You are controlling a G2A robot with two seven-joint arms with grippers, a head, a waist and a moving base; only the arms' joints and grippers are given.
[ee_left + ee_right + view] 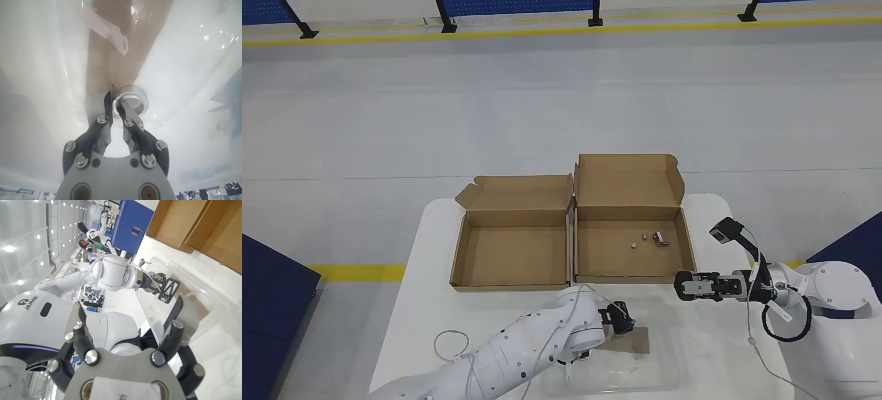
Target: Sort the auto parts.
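Observation:
A silver metal ring (132, 98) sits in a clear plastic tray (657, 378), at the edge of a brown card (105, 62). My left gripper (114, 106) is shut on the ring's wall, one finger inside and one outside. From the top view, that gripper (619, 320) is over the tray's near-left part. My right gripper (128, 309) hangs open and empty above the table, to the right of the tray and just in front of the right box (632, 250). A few small metal parts (657, 238) lie in the right box.
An empty cardboard box (512, 255) stands beside the right box, both with lids open at the back. A pale reflection shows in the clear plastic over the brown card. A thin white cable (447, 345) lies on the table's left side.

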